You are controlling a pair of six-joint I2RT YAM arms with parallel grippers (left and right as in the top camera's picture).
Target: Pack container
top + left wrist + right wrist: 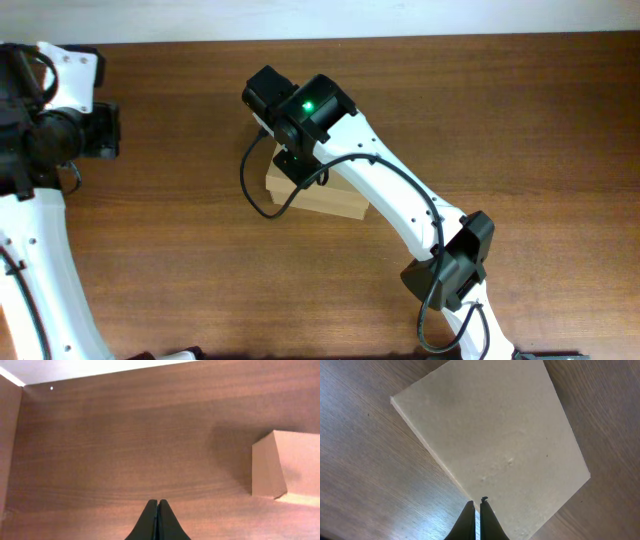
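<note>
The container (335,200) is a plain tan cardboard box lying mid-table with its lid down flat. It fills the right wrist view (505,440) and shows at the right edge of the left wrist view (287,467). My right gripper (476,505) is shut and empty, with its tips right over the box's near edge. In the overhead view the right gripper (292,163) sits over the box's middle and back and partly hides them. My left gripper (158,502) is shut and empty. It hangs over bare wood far to the left of the box (110,131).
The brown wooden table (180,250) runs to a pale wall edge at the back (400,20). The right arm's white links (400,200) cross the table from the front right to the box. No other loose objects show.
</note>
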